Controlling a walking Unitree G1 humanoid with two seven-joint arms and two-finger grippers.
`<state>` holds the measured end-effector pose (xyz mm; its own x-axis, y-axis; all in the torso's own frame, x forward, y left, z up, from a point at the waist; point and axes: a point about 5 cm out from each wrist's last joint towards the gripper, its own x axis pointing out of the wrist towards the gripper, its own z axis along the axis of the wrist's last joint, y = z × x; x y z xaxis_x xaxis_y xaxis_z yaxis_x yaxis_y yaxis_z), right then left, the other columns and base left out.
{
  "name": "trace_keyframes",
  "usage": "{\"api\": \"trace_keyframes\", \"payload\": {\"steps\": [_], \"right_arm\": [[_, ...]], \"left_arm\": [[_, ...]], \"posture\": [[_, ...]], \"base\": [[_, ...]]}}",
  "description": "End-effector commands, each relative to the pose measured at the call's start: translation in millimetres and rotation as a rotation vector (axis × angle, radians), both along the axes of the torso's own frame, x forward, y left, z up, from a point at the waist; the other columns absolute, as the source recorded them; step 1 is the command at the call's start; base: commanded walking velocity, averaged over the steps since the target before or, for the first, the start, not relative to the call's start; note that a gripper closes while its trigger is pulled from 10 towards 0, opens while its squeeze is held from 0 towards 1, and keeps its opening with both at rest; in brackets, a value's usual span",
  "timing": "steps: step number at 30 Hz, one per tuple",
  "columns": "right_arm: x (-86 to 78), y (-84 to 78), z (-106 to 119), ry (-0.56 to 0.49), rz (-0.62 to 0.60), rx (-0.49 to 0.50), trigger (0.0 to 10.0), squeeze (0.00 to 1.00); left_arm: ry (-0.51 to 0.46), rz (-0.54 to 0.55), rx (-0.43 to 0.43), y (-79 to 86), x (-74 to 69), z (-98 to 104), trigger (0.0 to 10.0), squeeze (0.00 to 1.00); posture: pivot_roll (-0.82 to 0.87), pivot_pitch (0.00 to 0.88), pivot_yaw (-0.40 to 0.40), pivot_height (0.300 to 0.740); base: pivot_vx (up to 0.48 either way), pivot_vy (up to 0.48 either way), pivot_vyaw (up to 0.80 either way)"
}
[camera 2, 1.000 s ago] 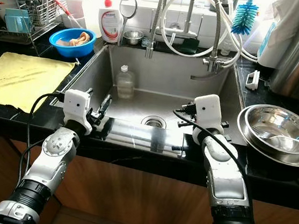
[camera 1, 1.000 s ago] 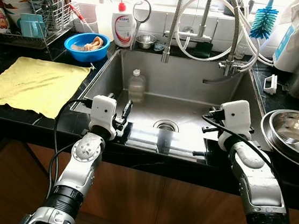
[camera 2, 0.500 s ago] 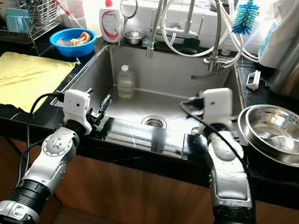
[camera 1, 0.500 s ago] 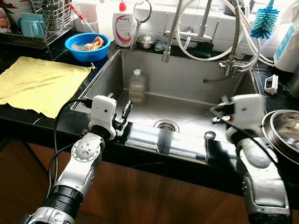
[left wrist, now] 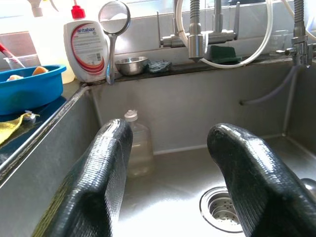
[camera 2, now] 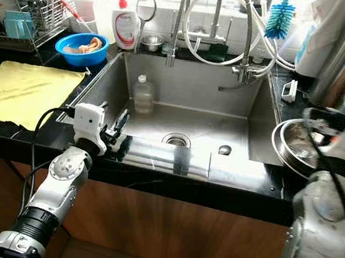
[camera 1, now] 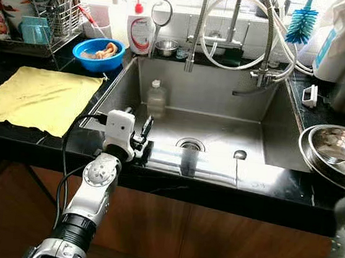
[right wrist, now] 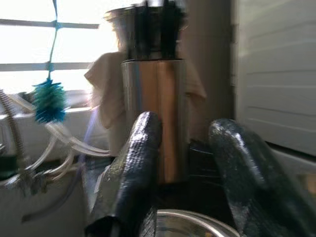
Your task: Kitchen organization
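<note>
Steel bowls (camera 2: pixel 292 146), stacked on the black worktop (camera 1: pixel 266 183) at the right edge of the frame beside the sink (camera 1: pixel 205 117), sit directly under the robot's right hand (right wrist: pixel 185 197), whose two black fingers (right wrist: pixel 133 168) are spread apart and empty just above the bowl rim. Ahead of that hand stands a steel canister (right wrist: pixel 155 103), with a blue bottle brush (camera 2: pixel 279 21) hanging at the window in the upper right. The left hand (camera 1: pixel 143 137) rests at the front edge of the sink, lower centre-left, its fingers (left wrist: pixel 98 182) likewise parted and holding nothing, pointed into the basin. A small clear bottle (camera 1: pixel 157 98) stands upright against the sink's back-left corner; the drain (camera 1: pixel 190 145) and a spoon lie on the basin floor. On the worktop at left, a yellow cloth (camera 1: pixel 39 96) lies flat, with a blue bowl (camera 1: pixel 99 52), a soap bottle (camera 1: pixel 137 28) and a dish rack (camera 1: pixel 40 8) behind it in the upper left.
</note>
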<state>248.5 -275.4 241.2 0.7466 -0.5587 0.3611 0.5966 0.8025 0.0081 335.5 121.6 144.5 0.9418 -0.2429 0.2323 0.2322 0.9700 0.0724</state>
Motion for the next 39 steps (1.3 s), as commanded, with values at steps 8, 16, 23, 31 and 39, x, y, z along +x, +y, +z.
{"api": "trace_keyframes", "payload": {"steps": [8, 16, 23, 31, 39], "right_arm": [[-21.6, -26.2, -9, -0.077, -0.153, 0.214, 10.0, 1.0], [-25.5, -32.5, -15, -0.171, -0.179, 0.39, 10.0, 0.22], [-28.0, -35.4, -16, -0.215, -0.194, 0.443, 10.0, 0.0], [-29.9, -42.1, -26, -0.235, -0.248, 0.543, 10.0, 0.0], [-26.8, -44.0, -33, -0.204, -0.248, 0.57, 10.0, 0.0]], "left_arm": [[-0.011, -0.006, 0.034, 3.2, 0.6, 2, 10.0, 0.0], [-0.01, -0.009, 0.04, 3.2, 0.0, 1, 10.0, 0.0], [-0.01, -0.009, 0.044, 3.5, -0.4, 1, 10.0, 0.0], [-0.011, -0.012, 0.049, 3.1, -0.6, 0, 10.0, 0.0], [-0.013, -0.018, 0.055, 2.4, -1.3, 0, 10.0, 0.0]], "posture": [[-0.08, 0.0, 0.066, 0.74], [-0.08, 0.0, 0.066, 0.74], [-0.08, 0.0, 0.065, 0.74], [-0.08, 0.0, 0.065, 0.74], [-0.08, 0.0, 0.066, 0.74]], "base": [[0.0, 0.0, 0.0], [0.0, 0.0, 0.0], [0.0, 0.0, 0.0], [0.0, 0.0, 0.0], [0.0, 0.0, 0.0]]}}
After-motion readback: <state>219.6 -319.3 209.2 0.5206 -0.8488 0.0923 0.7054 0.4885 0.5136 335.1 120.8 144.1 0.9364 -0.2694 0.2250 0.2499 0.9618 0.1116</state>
